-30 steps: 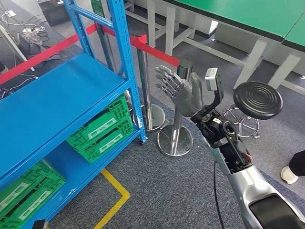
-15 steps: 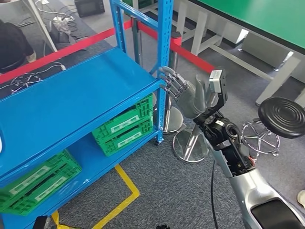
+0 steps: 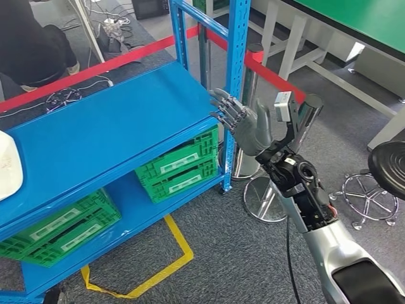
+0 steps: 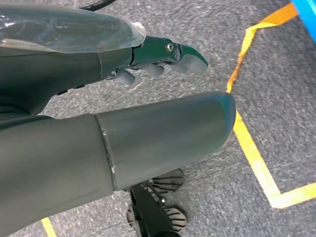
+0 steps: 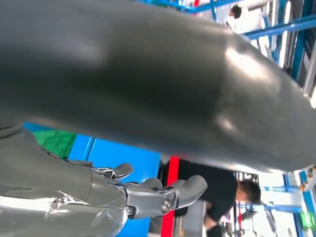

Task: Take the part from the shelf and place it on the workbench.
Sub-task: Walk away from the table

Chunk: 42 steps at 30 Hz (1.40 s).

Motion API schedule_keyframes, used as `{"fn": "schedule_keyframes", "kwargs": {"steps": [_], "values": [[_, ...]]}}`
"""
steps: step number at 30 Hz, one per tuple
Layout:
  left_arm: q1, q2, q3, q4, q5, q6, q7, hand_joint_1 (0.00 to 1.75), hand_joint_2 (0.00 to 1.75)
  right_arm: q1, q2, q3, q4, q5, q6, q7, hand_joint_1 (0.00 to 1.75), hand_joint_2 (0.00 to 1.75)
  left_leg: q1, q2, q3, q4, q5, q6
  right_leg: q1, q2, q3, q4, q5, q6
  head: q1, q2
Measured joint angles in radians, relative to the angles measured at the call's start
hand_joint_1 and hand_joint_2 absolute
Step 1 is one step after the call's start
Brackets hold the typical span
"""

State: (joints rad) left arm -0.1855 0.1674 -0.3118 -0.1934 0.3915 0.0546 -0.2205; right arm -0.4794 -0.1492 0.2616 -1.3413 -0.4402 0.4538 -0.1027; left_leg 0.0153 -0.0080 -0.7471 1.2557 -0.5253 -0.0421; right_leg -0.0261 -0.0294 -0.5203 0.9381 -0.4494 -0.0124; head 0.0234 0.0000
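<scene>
A white part (image 3: 7, 166) lies at the left end of the blue shelf's (image 3: 109, 123) upper board, cut off by the picture's edge. My right hand (image 3: 244, 123) is raised beside the shelf's front right post (image 3: 235, 76), fingers spread and holding nothing, far from the part. The right wrist view shows its thick thumb (image 5: 156, 89) and straight fingers (image 5: 164, 195) in front of the shelf. In the left wrist view my left hand (image 4: 111, 143) hangs over the grey carpet with its fingers (image 4: 168, 52) stretched out and nothing in it.
Two stacks of green crates (image 3: 179, 166) (image 3: 62, 227) sit on the lower shelf board. Red barrier tape (image 3: 119, 60) on chrome posts (image 3: 260, 196) runs behind the shelf. A black stool (image 3: 389, 166) stands at right, the green workbench (image 3: 377, 19) beyond. A person in black (image 3: 28, 38) crouches top left. Yellow floor tape (image 3: 157, 273).
The camera has turned left, so the shelf has slid right in the picture and the white part has come into view. My right hand stays raised and spread.
</scene>
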Motion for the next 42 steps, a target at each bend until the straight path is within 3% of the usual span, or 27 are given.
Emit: {"fn": "schedule_keyframes", "kwargs": {"steps": [1,3,5,6,8,10,11,13,14,15,16,17,19,21,23,24,26,28,30,31,32,34,36,38,40,42], "values": [[0.0,0.0,-0.001,0.0,0.0,0.0,0.0,0.0,0.0,0.001,0.0,0.0,0.0,0.0,0.0,0.0,0.0,0.0,0.002,0.003,0.014,-0.032,0.024,-0.001,0.0,-0.009,0.001,0.0,-0.001,0.001,-0.003,0.0],[-0.001,0.0,-0.003,0.0,0.0,0.0,0.0,0.0,0.0,0.001,0.0,0.0,0.0,0.0,0.0,0.0,0.0,0.0,0.003,0.028,0.092,-0.183,0.092,0.001,0.001,-0.025,0.006,0.0,-0.006,0.008,-0.007,0.0],[-0.004,0.001,-0.004,0.0,0.0,0.001,0.0,0.0,0.0,0.0,0.0,-0.001,0.0,0.0,-0.001,0.0,0.0,0.0,-0.002,0.049,0.15,-0.296,0.126,0.012,0.006,-0.038,0.01,0.001,-0.012,0.019,-0.007,0.0],[-0.004,0.001,-0.004,0.0,0.0,0.002,0.0,0.0,0.0,-0.001,0.0,-0.001,0.0,0.001,-0.002,0.0,0.0,0.0,-0.005,0.051,0.157,-0.312,0.126,0.019,0.009,-0.043,0.012,0.001,-0.015,0.025,-0.004,0.0],[-0.003,0.0,-0.005,0.0,0.0,0.003,0.0,0.0,0.0,-0.002,0.0,-0.001,-0.001,0.003,-0.002,0.001,0.0,0.0,-0.008,0.034,0.157,-0.313,0.126,0.035,0.009,-0.053,0.015,0.0,-0.02,0.036,0.002,0.0],[-0.003,0.0,-0.005,0.0,0.0,0.004,0.001,0.0,0.0,-0.002,0.0,0.0,-0.002,0.007,-0.002,0.001,0.0,0.0,-0.004,0.02,0.161,-0.317,0.127,0.05,0.005,-0.032,0.003,0.035,-0.047,0.043,0.005,0.0],[-0.004,0.0,-0.005,0.0,0.0,0.005,0.001,0.0,0.0,-0.002,0.0,-0.001,-0.003,0.01,-0.003,0.001,0.0,0.0,-0.002,0.012,0.164,-0.319,0.128,0.056,0.004,-0.014,-0.018,0.085,-0.076,0.045,0.01,0.0],[-0.005,-0.001,-0.006,0.0,0.0,0.005,0.001,0.0,0.0,0.002,-0.001,-0.002,-0.002,0.012,-0.004,0.001,0.0,0.0,-0.005,-0.003,0.166,-0.319,0.127,0.064,0.005,0.018,-0.088,0.234,-0.142,0.046,0.022,0.0],[-0.005,-0.002,-0.006,0.0,-0.001,0.005,0.001,0.0,0.0,0.006,-0.001,-0.002,-0.002,0.012,-0.004,0.001,0.0,0.0,-0.006,-0.013,0.167,-0.318,0.127,0.065,0.006,0.023,-0.121,0.296,-0.159,0.046,0.026,0.0],[-0.004,-0.003,-0.007,0.0,-0.001,0.005,0.001,0.0,0.0,0.01,-0.001,-0.002,-0.002,0.012,-0.004,0.001,0.0,0.0,-0.008,-0.024,0.169,-0.318,0.126,0.066,0.007,0.026,-0.139,0.322,-0.156,0.046,0.03,0.0],[-0.004,-0.004,-0.008,0.0,-0.001,0.005,0.001,0.0,0.0,0.012,-0.001,-0.002,-0.001,0.012,-0.005,0.001,0.0,0.0,-0.01,-0.035,0.171,-0.317,0.125,0.066,0.007,0.028,-0.137,0.305,-0.132,0.043,0.032,0.0],[-0.004,-0.005,-0.008,0.0,-0.001,0.005,0.001,0.0,0.0,0.012,-0.001,-0.002,-0.001,0.012,-0.005,0.001,0.0,0.0,-0.011,-0.046,0.175,-0.317,0.123,0.066,0.007,0.031,-0.116,0.249,-0.091,0.039,0.035,0.0],[-0.005,-0.007,-0.01,0.0,-0.001,0.005,0.001,0.0,0.0,0.011,-0.001,-0.002,-0.002,0.011,-0.005,0.001,0.0,0.0,-0.012,-0.065,0.178,-0.314,0.12,0.062,0.007,0.065,-0.056,0.098,-0.016,0.028,0.039,0.0],[-0.005,-0.008,-0.011,0.0,-0.001,0.005,0.002,0.0,0.0,0.01,-0.001,-0.003,-0.002,0.011,-0.006,0.001,0.0,0.0,-0.009,-0.082,0.172,-0.313,0.121,0.052,0.009,0.092,-0.019,0.019,0.007,0.02,0.04,0.0],[-0.003,-0.008,-0.012,0.0,-0.002,0.005,0.003,0.0,0.0,0.009,-0.001,-0.003,-0.002,0.011,-0.006,0.001,0.0,0.0,-0.006,-0.097,0.166,-0.316,0.125,0.039,0.01,0.083,-0.009,0.009,0.006,0.014,0.04,0.0],[-0.001,-0.008,-0.013,0.0,-0.003,0.005,0.003,0.0,0.0,0.008,-0.001,-0.003,-0.002,0.011,-0.006,0.001,0.0,0.0,-0.005,-0.09,0.164,-0.312,0.123,0.033,0.008,0.074,-0.006,0.003,0.009,0.009,0.04,0.0],[-0.003,-0.006,-0.014,0.0,-0.004,0.006,0.004,0.0,0.0,0.005,-0.001,-0.002,-0.003,0.011,-0.006,0.002,0.0,0.0,-0.007,-0.051,0.137,-0.256,0.089,0.021,0.003,0.054,0.002,-0.009,0.015,0.0,0.028,0.0],[-0.007,-0.005,-0.014,0.0,-0.004,0.005,0.004,0.0,0.0,0.005,-0.001,-0.004,-0.003,0.012,-0.006,0.003,0.0,0.0,-0.004,-0.012,0.067,-0.118,0.024,0.009,0.004,0.032,0.002,-0.011,0.015,-0.004,0.014,0.0],[-0.006,-0.006,-0.014,0.0,-0.004,0.005,0.006,0.0,0.0,0.007,-0.002,-0.005,-0.003,0.012,-0.005,0.004,0.0,0.0,0.003,-0.003,0.01,-0.012,-0.007,-0.001,0.003,0.013,0.001,-0.011,0.014,-0.005,0.006,0.0],[-0.005,-0.007,-0.014,0.0,-0.004,0.005,0.006,0.0,0.0,0.008,-0.002,-0.004,-0.003,0.013,-0.004,0.004,0.0,0.0,0.006,0.0,0.01,-0.015,0.005,-0.004,0.002,0.004,0.001,-0.011,0.013,-0.004,0.003,0.0],[-0.005,-0.006,-0.014,0.0,-0.004,0.005,0.007,0.0,0.0,0.008,-0.002,-0.004,-0.003,0.014,-0.004,0.004,0.0,0.0,0.008,0.004,0.033,-0.061,0.034,-0.006,0.001,-0.004,0.002,-0.01,0.011,-0.002,0.0,0.0],[-0.007,-0.005,-0.014,0.0,-0.003,0.006,0.007,0.0,0.0,0.006,-0.002,-0.004,-0.003,0.016,-0.003,0.004,0.0,0.0,0.009,0.033,0.116,-0.217,0.097,-0.006,0.002,-0.019,0.005,-0.007,0.005,0.007,-0.005,0.0],[-0.01,-0.004,-0.014,0.0,-0.001,0.006,0.007,0.0,0.0,0.001,-0.002,-0.005,-0.003,0.016,-0.001,0.003,0.0,0.0,0.005,0.051,0.165,-0.309,0.123,0.005,0.007,-0.031,0.008,-0.005,-0.001,0.02,-0.005,0.0],[-0.009,-0.004,-0.014,0.0,0.0,0.006,0.008,0.0,0.0,-0.004,-0.002,-0.005,-0.003,0.017,0.001,0.003,0.0,0.0,0.0,0.039,0.167,-0.317,0.122,0.022,0.008,-0.042,0.013,-0.006,-0.005,0.032,0.0,0.0],[-0.008,-0.004,-0.014,0.0,0.001,0.007,0.009,0.0,0.0,-0.006,-0.001,-0.004,-0.003,0.017,0.003,0.004,0.0,0.0,0.002,0.025,0.169,-0.319,0.123,0.036,0.003,-0.035,0.01,0.01,-0.022,0.043,0.004,0.0],[-0.009,-0.004,-0.014,0.0,0.001,0.008,0.011,0.0,0.0,-0.006,-0.001,-0.004,-0.003,0.017,0.004,0.004,0.0,0.0,0.005,0.012,0.173,-0.323,0.125,0.049,0.0,-0.004,-0.031,0.104,-0.078,0.047,0.012,0.0]]}}
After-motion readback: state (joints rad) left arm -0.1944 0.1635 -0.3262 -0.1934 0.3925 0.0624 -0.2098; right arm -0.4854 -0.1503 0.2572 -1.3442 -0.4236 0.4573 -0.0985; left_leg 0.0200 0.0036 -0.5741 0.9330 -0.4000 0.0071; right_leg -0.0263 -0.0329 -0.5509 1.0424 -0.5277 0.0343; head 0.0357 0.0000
